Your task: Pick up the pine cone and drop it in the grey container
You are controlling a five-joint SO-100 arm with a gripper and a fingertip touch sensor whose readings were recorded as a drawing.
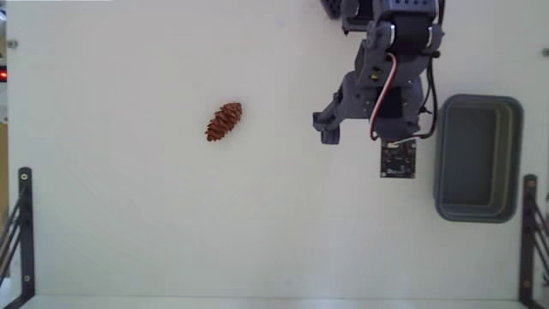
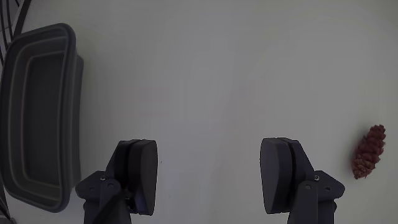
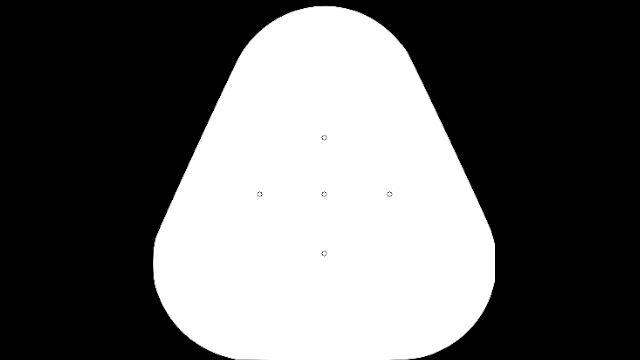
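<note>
Pine cone lies diagonal in the fixed view; gripper open.

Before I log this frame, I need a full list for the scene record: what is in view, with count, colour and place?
pine cone: one, reddish-brown, lying on the table left of centre in the fixed view; far right edge in the wrist view.
grey container: one, blue-grey, rectangular, at the right of the fixed view, nothing in it.
table: one, off-white, under everything.
black metal brackets: two, at the lower left and lower right corners.
arm: one, grey, entering from the top, between cone and container.
gripper: one, dark grey, open, holding nothing.
</note>
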